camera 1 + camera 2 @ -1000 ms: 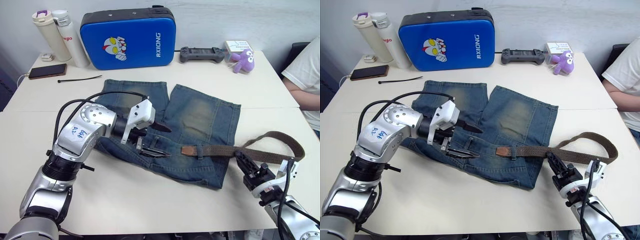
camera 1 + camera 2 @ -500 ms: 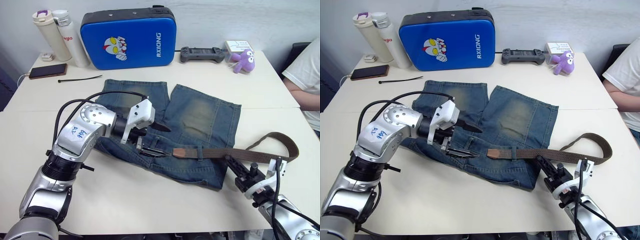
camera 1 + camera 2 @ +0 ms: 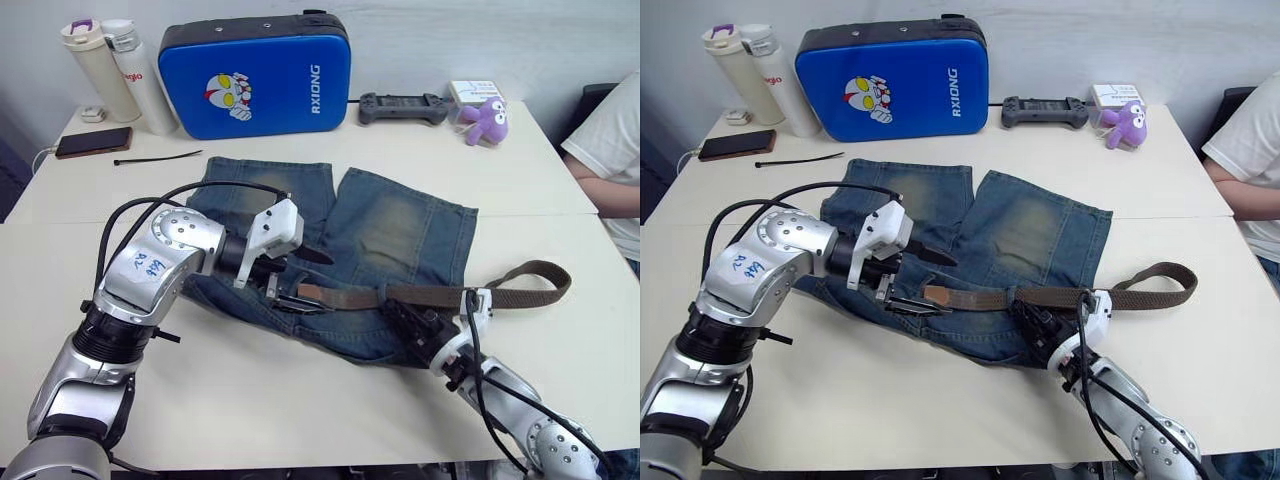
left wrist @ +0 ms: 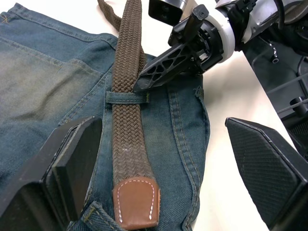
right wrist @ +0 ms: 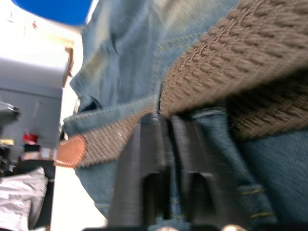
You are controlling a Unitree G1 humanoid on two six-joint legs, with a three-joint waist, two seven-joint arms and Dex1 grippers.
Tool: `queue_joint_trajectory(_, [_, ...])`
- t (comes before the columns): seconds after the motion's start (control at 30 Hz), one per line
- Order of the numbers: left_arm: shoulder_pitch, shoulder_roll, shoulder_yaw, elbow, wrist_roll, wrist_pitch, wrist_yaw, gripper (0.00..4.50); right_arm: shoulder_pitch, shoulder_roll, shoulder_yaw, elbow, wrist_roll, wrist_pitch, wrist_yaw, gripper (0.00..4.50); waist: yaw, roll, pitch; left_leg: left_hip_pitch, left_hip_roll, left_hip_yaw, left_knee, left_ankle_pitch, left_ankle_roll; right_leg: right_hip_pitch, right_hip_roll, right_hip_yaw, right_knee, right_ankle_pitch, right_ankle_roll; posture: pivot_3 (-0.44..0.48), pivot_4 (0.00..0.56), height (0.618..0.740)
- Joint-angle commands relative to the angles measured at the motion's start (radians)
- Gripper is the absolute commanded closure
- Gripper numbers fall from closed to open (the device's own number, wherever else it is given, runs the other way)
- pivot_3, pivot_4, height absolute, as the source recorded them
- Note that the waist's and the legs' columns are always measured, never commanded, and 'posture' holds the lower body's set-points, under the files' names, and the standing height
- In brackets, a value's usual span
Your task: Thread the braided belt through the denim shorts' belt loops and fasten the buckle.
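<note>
The denim shorts (image 3: 400,235) lie flat in the middle of the table, waistband toward me. Along the waistband runs the braided belt (image 3: 350,296), under a belt loop (image 4: 126,97), with its tan tip (image 4: 136,204) between the fingers of my left gripper (image 3: 298,278). That gripper stands open, its pads on either side of the tip and apart from it. My right gripper (image 3: 402,314) is shut, and its tips (image 4: 144,83) rest against the belt's edge beside the loop. The belt's far end curls back in a loop (image 3: 545,282) on the table. I cannot make out the buckle.
At the back of the table stand a blue padded case (image 3: 255,75) and two bottles (image 3: 115,70). Also there are a phone (image 3: 93,142), a black cable tie (image 3: 158,157), a game controller (image 3: 403,107) and a purple plush toy (image 3: 485,120). A person's white sleeve (image 3: 610,150) shows at the right edge.
My right gripper has moved left along the waistband onto the shorts. The belt has slid left with it, so its tan tip now lies between the left gripper's fingers. The left arm has barely moved.
</note>
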Motion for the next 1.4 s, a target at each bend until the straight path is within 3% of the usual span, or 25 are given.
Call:
queue_joint_trajectory(0.03, [-0.008, 0.014, 0.024, -0.012, -0.003, -0.013, -0.010, 0.00, 0.028, -0.116, -0.049, -0.117, 0.010, 0.052, 0.056, 2.12, 0.000, 0.000, 0.000, 0.000, 0.000, 0.001, 0.000, 0.000, 0.000, 0.000, 0.000, 0.000, 0.000, 0.000, 0.000, 0.000, 0.150, 0.739])
queue_joint_trajectory(0.13, [-0.015, 0.011, 0.018, 0.009, 0.003, -0.029, -0.022, 0.00, 0.078, -0.261, -0.123, -0.183, 0.012, 0.092, 0.133, 0.78, 0.002, 0.001, 0.000, 0.000, 0.000, 0.000, 0.001, -0.001, 0.001, 0.000, 0.000, 0.000, 0.000, 0.000, 0.000, 0.000, 0.150, 0.739])
queue_joint_trajectory(0.2, [-0.020, 0.011, 0.015, 0.025, 0.007, -0.041, -0.033, 0.00, 0.095, -0.342, -0.194, -0.229, 0.122, 0.094, 0.168, 0.04, 0.002, 0.000, 0.000, 0.000, -0.001, 0.000, 0.000, -0.001, 0.002, 0.001, 0.000, 0.000, -0.001, 0.000, 0.000, 0.000, 0.150, 0.739])
queue_joint_trajectory(0.23, [-0.022, 0.011, 0.015, 0.031, 0.008, -0.046, -0.037, 0.00, 0.103, -0.377, -0.217, -0.245, 0.161, 0.097, 0.184, 0.04, 0.000, 0.000, 0.000, 0.000, -0.001, 0.000, 0.001, -0.001, 0.002, 0.001, 0.000, 0.000, 0.000, 0.000, 0.000, 0.000, 0.150, 0.739])
queue_joint_trajectory(0.33, [-0.025, 0.018, 0.016, 0.054, 0.017, -0.064, -0.053, 0.00, 0.112, -0.573, -0.230, -0.315, 0.038, 0.196, 0.322, 0.04, 0.000, 0.000, 0.000, 0.001, 0.000, 0.001, 0.001, -0.001, 0.003, 0.001, 0.000, 0.000, 0.000, 0.000, 0.000, 0.000, 0.150, 0.739])
queue_joint_trajectory(0.43, [-0.014, 0.040, 0.026, 0.055, 0.023, -0.071, -0.063, 0.00, 0.013, -0.723, -0.123, -0.363, -0.280, 0.171, 0.500, 0.04, -0.001, 0.000, 0.000, 0.001, 0.000, 0.000, 0.001, -0.002, 0.003, 0.002, 0.001, -0.001, -0.001, 0.000, 0.000, 0.000, 0.150, 0.739])
queue_joint_trajectory(0.5, [0.003, 0.066, 0.039, 0.040, 0.019, -0.066, -0.063, 0.00, -0.082, -0.807, 0.044, -0.365, -0.593, 0.065, 0.625, 0.04, -0.002, 0.001, 0.001, 0.001, -0.001, 0.001, 0.002, -0.002, 0.003, 0.002, 0.001, 0.001, -0.001, 0.000, 0.000, 0.000, 0.150, 0.739])
queue_joint_trajectory(0.63, [0.047, 0.110, 0.069, -0.002, 0.009, -0.046, -0.051, 0.00, -0.216, -0.801, 0.228, -0.313, -0.861, -0.065, 0.782, 0.04, 0.003, 0.000, 0.001, -0.001, -0.001, -0.001, 0.001, -0.002, 0.003, 0.000, 0.001, 0.000, -0.002, 0.000, 0.000, 0.000, 0.150, 0.739])
queue_joint_trajectory(0.87, [0.135, 0.182, 0.166, -0.086, -0.051, -0.003, -0.047, 0.00, -0.333, -0.750, 0.466, -0.213, -1.138, -0.105, 0.952, 0.04, 0.003, 0.000, 0.002, -0.004, -0.001, 0.000, 0.002, 0.001, -0.002, -0.002, 0.000, 0.000, -0.002, 0.000, 0.000, 0.000, 0.150, 0.739])
queue_joint_trajectory(0.93, [0.163, 0.210, 0.204, -0.098, -0.075, -0.006, -0.067, 0.00, -0.368, -0.733, 0.482, -0.173, -1.185, -0.090, 0.971, 0.58, 0.003, 0.000, 0.002, -0.003, -0.001, 0.000, 0.002, 0.001, -0.002, -0.002, 0.000, 0.000, -0.001, 0.000, 0.000, 0.000, 0.150, 0.739])
queue_joint_trajectory(1.0, [0.185, 0.231, 0.238, -0.101, -0.092, -0.007, -0.074, 0.00, -0.388, -0.726, 0.486, -0.144, -1.226, -0.082, 0.987, 1.41, 0.002, 0.000, 0.002, -0.003, -0.001, 0.000, 0.002, 0.001, -0.002, -0.003, 0.000, 0.000, -0.001, 0.000, 0.000, 0.000, 0.150, 0.739])
queue_joint_trajectory(1.2, [0.217, 0.252, 0.238, -0.111, -0.094, -0.009, -0.075, 0.00, -0.357, -0.796, 0.463, -0.061, -1.387, -0.230, 1.064, 4.40, 0.003, 0.000, 0.002, -0.003, -0.001, 0.000, 0.002, 0.001, -0.002, -0.002, 0.000, 0.000, 0.000, 0.000, 0.000, 0.000, 0.150, 0.739])
queue_joint_trajectory(1.33, [0.203, 0.222, 0.218, -0.111, -0.100, -0.001, -0.060, 0.00, -0.287, -0.904, 0.369, 0.073, -1.461, -0.514, 1.138, 4.46, 0.017, -0.001, 0.002, -0.002, -0.002, 0.000, 0.003, 0.000, -0.001, 0.000, -0.001, 0.000, -0.002, 0.000, 0.000, 0.000, 0.150, 0.739])
queue_joint_trajectory(1.4, [0.204, 0.222, 0.214, -0.103, -0.098, 0.018, -0.054, 0.00, -0.265, -0.955, 0.294, 0.221, -1.455, -0.662, 1.184, 4.46, 0.025, -0.001, 0.002, -0.001, -0.002, 0.000, 0.003, 0.000, 0.000, 0.001, -0.002, 0.000, -0.002, 0.000, 0.000, 0.000, 0.150, 0.739])
